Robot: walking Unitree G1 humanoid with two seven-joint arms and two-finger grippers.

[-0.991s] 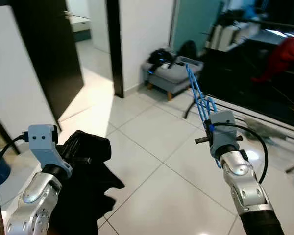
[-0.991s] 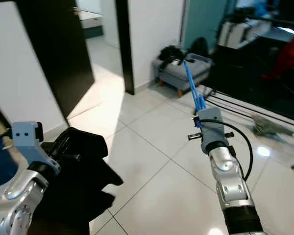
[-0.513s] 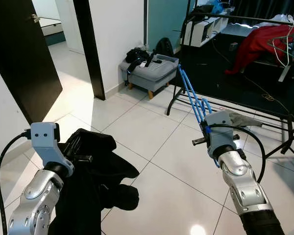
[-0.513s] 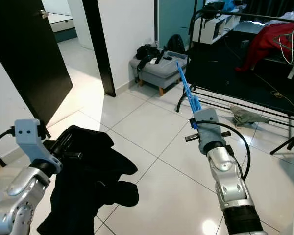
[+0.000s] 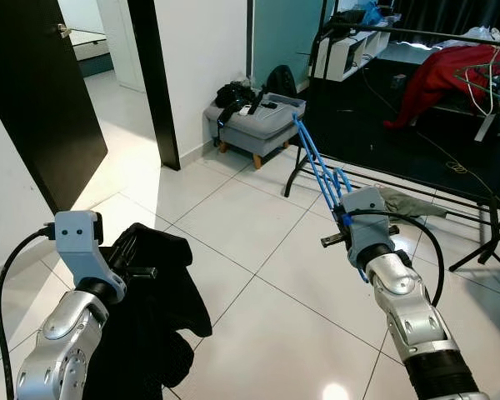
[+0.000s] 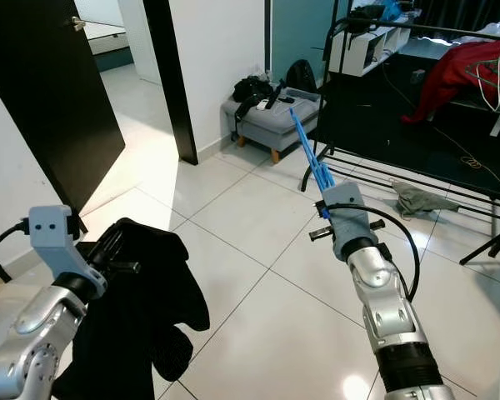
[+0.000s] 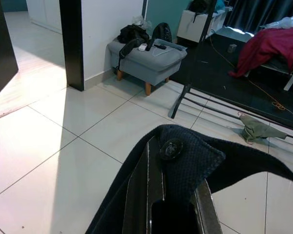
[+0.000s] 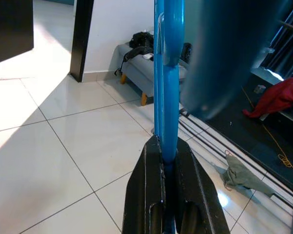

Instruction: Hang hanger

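One blue hanger (image 5: 321, 171) is pinched in the right gripper (image 8: 169, 161), long axis slanting up and fwd toward the clothes rack (image 5: 417, 37). The wrist view shows the jaws pressed on its bar. One black garment (image 6: 142, 308) is clamped by the left gripper (image 7: 168, 161), hanging over the floor tiles (image 5: 258, 250).

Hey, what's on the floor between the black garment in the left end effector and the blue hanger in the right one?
Bare white floor tile, seen in both eye views. It separates the black garment from the blue hanger.
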